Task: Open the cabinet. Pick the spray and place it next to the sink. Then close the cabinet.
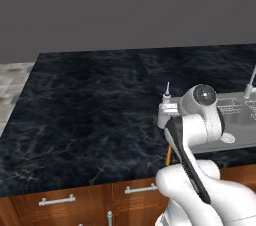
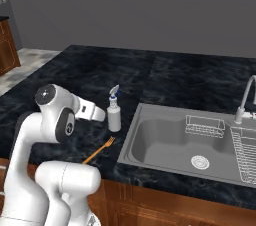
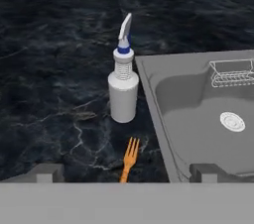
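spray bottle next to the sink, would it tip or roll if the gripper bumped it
The pale grey cylindrical spray bottle stands upright on the black marble counter, taller than its base is wide, so a high bump would probably tip it. Once down, its round body would likely roll, perhaps toward the grey steel sink right beside it. It looks rigid, so the open gripper could probably clamp it without it deforming.

spray (image 1: 166, 101): mostly hidden behind the arm, just the nozzle tip pokes up by the sink (image 1: 239, 135)
fork (image 3: 128, 159): mostly hidden by the arm, just a sliver shows
sink: right side runs off frame
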Motion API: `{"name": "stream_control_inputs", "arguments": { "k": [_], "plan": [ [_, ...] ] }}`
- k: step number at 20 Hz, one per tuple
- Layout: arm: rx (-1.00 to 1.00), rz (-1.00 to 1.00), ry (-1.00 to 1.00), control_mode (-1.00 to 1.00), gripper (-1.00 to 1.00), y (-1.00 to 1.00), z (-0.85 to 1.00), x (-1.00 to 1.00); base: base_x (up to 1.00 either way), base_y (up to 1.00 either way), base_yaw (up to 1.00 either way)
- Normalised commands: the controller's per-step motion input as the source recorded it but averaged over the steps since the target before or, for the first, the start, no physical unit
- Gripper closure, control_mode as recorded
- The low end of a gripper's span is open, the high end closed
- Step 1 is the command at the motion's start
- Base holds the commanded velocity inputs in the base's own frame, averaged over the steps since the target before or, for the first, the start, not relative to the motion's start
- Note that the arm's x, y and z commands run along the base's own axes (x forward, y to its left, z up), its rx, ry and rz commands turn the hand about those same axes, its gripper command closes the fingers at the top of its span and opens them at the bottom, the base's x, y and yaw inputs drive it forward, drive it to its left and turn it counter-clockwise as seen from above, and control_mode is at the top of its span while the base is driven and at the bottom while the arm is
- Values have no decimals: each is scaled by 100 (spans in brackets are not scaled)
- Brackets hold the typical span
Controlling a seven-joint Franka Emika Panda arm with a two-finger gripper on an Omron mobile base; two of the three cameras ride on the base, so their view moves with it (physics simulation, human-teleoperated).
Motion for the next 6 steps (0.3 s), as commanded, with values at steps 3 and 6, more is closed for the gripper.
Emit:
{"name": "stream_control_inputs", "arguments": {
  "k": [3,6],
  "plan": [
    [0,19,14,-100,-100,2,23,-52,0,0,0],
    [0,12,12,-100,-100,5,16,-55,0,0,0]
  ]
}}
